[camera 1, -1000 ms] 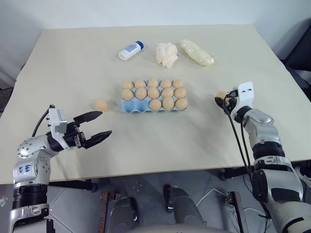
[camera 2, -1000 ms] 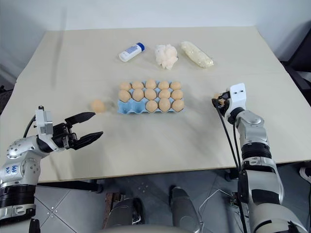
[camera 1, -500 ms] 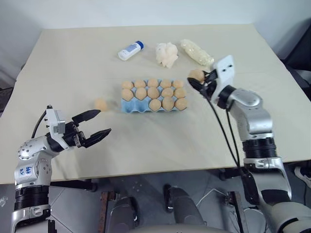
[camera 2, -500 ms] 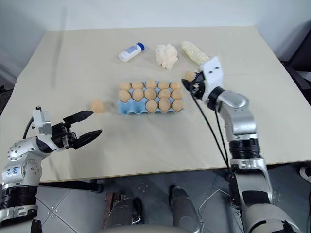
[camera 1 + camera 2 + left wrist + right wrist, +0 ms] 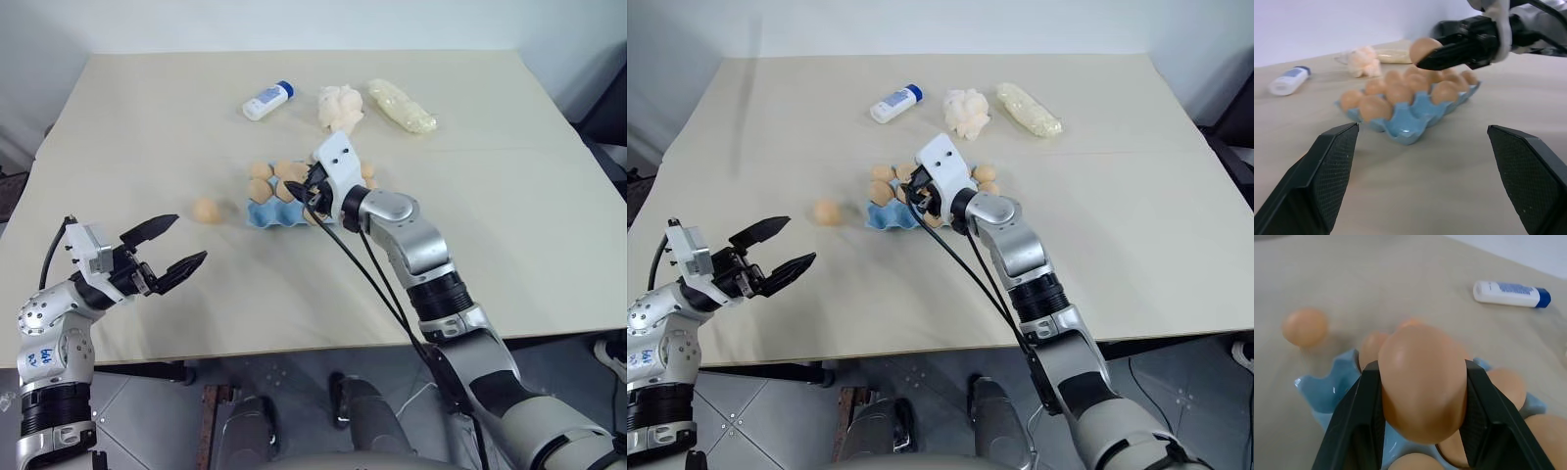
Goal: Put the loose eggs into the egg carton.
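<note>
The light blue egg carton [image 5: 259,214] lies mid-table, most cups filled with tan eggs; its front left end shows bare blue. My right gripper [image 5: 306,193] hovers over that end, shut on one tan egg [image 5: 1422,382], whose sides its two black fingers [image 5: 1359,421] clamp. That egg [image 5: 1424,49] hangs a little above the carton's eggs. One loose egg [image 5: 206,210] rests on the table just left of the carton. Nearer the front left edge of the table, my left gripper [image 5: 189,238] stands open and empty, pointing toward the carton, well short of the loose egg.
At the back of the table lie a white bottle with a blue cap [image 5: 266,101], a lumpy white tissue wad [image 5: 340,106] and a clear plastic bag [image 5: 400,106]. The right arm's black cables [image 5: 367,279] hang in front of the carton.
My right gripper has swung from the table's right side leftward with the egg, ending over the carton's front left. The left gripper drifted slightly left, still open.
</note>
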Motion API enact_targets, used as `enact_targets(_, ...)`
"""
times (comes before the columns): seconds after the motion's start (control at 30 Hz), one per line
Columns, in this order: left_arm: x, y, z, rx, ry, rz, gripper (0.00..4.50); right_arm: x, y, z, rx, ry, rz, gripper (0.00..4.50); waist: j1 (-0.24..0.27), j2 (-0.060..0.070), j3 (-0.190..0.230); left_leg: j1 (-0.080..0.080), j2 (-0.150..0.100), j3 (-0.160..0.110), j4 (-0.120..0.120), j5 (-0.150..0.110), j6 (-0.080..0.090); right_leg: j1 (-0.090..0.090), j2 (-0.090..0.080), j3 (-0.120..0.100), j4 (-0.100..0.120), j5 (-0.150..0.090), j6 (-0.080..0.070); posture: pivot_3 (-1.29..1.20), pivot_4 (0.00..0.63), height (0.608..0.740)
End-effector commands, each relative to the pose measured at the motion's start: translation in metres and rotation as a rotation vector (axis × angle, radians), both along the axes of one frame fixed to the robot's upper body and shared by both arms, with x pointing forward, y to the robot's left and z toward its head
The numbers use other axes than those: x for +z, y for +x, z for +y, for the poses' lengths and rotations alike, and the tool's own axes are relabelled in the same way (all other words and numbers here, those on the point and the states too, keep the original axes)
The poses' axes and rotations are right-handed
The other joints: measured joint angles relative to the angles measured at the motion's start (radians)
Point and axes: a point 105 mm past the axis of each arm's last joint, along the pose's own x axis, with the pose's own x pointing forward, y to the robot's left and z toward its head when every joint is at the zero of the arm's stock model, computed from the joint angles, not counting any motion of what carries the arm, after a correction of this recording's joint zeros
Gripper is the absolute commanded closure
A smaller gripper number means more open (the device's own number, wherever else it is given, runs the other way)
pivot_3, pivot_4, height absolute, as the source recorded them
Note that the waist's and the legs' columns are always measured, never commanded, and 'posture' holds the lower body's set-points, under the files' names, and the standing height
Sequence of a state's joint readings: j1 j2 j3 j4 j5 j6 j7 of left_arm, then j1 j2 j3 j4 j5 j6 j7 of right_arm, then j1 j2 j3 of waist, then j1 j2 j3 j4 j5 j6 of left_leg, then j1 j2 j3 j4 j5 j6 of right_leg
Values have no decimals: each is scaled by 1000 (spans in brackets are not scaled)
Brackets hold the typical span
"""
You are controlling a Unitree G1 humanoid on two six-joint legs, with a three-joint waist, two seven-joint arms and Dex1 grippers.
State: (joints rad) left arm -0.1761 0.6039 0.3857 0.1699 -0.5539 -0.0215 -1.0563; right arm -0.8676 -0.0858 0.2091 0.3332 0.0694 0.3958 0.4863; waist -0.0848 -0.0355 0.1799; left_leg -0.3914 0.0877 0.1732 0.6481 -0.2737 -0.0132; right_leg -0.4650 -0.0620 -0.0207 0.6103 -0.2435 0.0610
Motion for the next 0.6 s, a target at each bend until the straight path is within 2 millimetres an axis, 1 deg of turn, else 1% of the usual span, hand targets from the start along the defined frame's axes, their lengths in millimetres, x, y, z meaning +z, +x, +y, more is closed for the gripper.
enact_targets(0.03,5,-1,8,75,20,-28,0,11,3,10,-4,5,-61,2958,-3,0,0,0,0,0,0,0,0,0,0,0,0,0,0,0,150,740)
enact_targets(0.2,5,0,10,122,14,-25,0,3,0,22,29,-3,-47,2958,-3,0,0,0,4,0,-1,-1,-3,0,0,-1,0,-1,-1,0,150,740)
enact_targets(0.37,6,0,9,137,10,-31,0,-1,-5,28,58,-6,-30,2958,-2,0,0,1,8,0,0,-2,-7,0,2,-2,1,-3,-4,0,150,740)
enact_targets(0.43,6,0,9,144,8,-32,0,-2,-6,30,66,-7,-26,2238,-2,0,0,1,9,0,0,-2,-7,0,3,-3,1,-3,-5,0,150,740)
enact_targets(0.47,6,0,9,145,7,-32,0,-2,-6,30,67,-8,-25,1971,-3,0,0,1,9,0,-1,-2,-8,0,3,-3,1,-3,-5,0,150,740)
enact_targets(0.6,8,4,8,155,3,-25,0,-3,-12,34,104,6,-1,497,-3,0,0,1,11,0,-1,-2,-9,-1,5,-3,1,-4,-6,0,150,740)
